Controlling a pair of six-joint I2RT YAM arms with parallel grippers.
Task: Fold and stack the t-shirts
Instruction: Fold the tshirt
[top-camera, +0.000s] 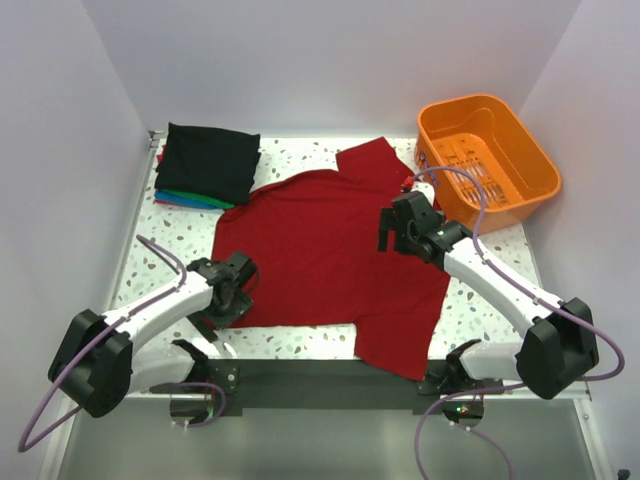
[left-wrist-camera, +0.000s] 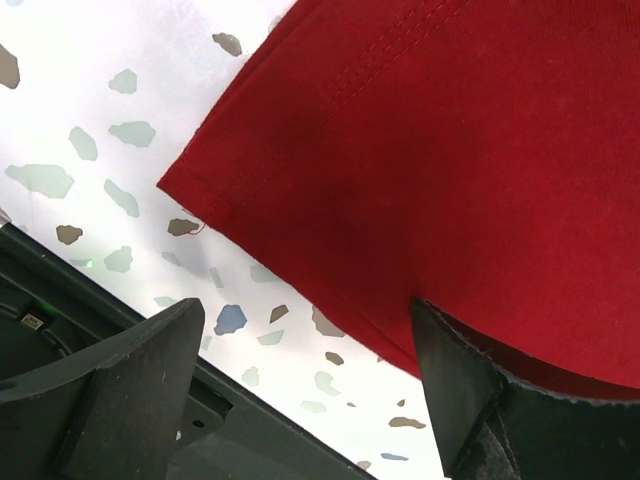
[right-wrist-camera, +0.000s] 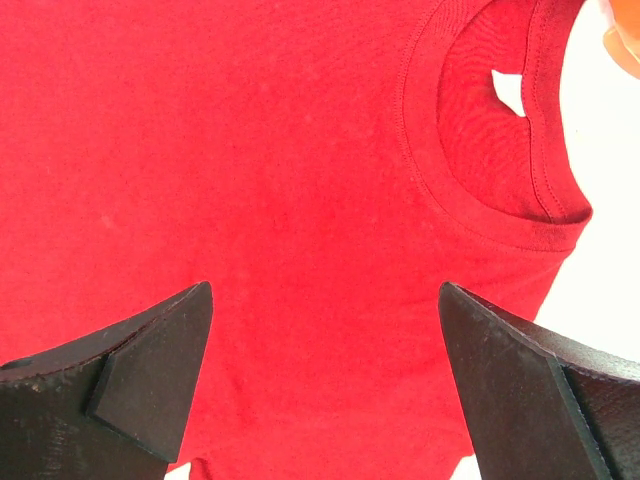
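Both left gripper (left-wrist-camera: 305, 320) and right gripper (right-wrist-camera: 325, 290) gape empty over t-shirt (top-camera: 320, 250).

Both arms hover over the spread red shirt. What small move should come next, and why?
Probably lower the left gripper and close it on the near left corner of the red shirt: its jaws stand open astride the edge, the shirt lies flat, and the right gripper hangs open over the collar.
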